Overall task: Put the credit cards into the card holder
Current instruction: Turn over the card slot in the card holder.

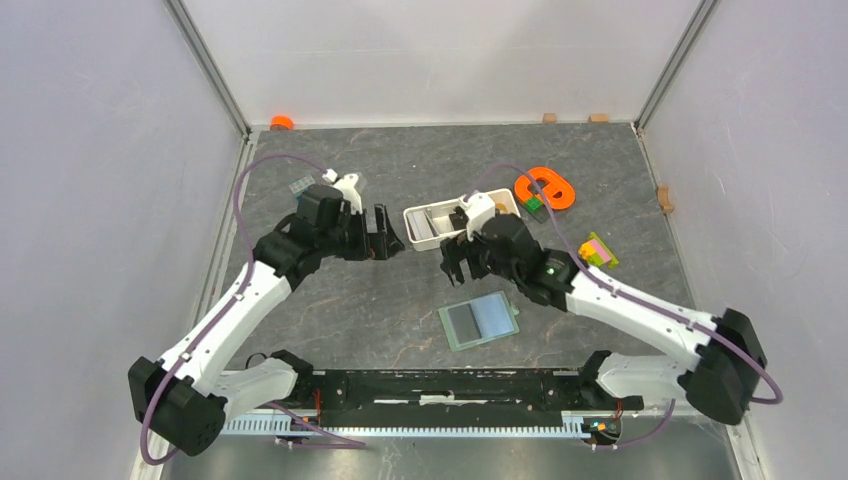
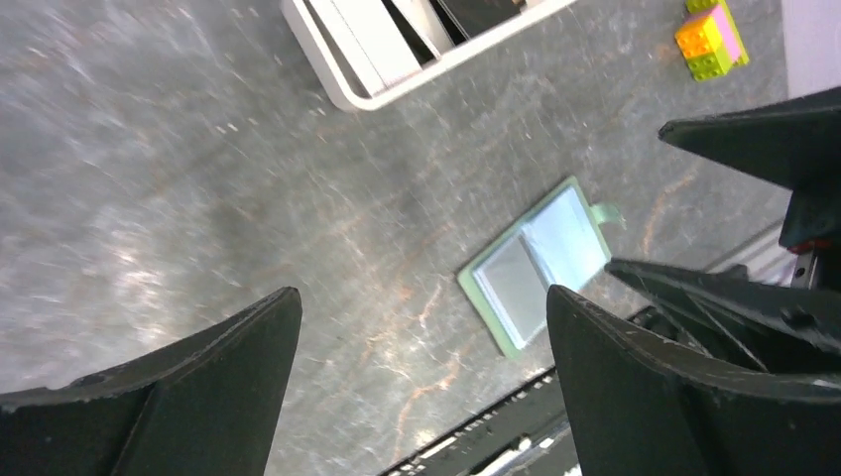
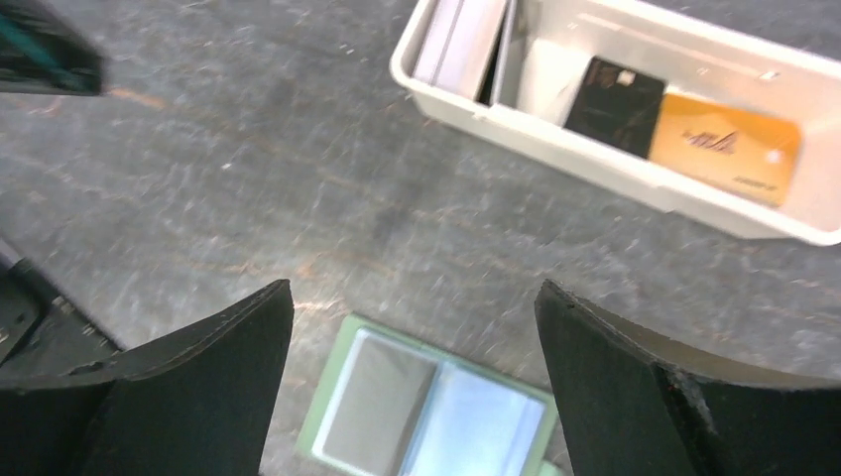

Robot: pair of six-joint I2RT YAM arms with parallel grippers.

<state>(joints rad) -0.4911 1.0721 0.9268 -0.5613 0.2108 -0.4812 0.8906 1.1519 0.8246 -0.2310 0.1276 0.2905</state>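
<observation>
Card holder (image 1: 480, 322): sage-green, opened flat on the grey table (image 1: 330, 180). One half is pale blue and the other shows a grey panel, with a small tab projecting from one edge. It lies below the right gripper (image 1: 455, 262), toward that arm's base. In the right wrist view it appears low between the two fingers (image 3: 198, 377). From the left gripper (image 1: 385, 235) it lies off toward the right arm, well apart.

Credit cards: a black card (image 3: 615, 91) and an orange card (image 3: 729, 149) lie flat side by side, edges meeting, in one compartment of the white tray (image 3: 595, 164). The tray stands just beyond the right gripper's fingertips. Pale flat pieces stand on edge in the neighbouring compartment; whether these are cards cannot be told.

Surroundings: an orange ring-shaped piece (image 1: 545, 188) just past the tray, and coloured toy bricks (image 1: 597, 250) beside the right forearm.

Arms: both reach inward with elbows out, and the grippers face each other near the table's middle without touching. Each has its jaws spread wide and holds nothing.
</observation>
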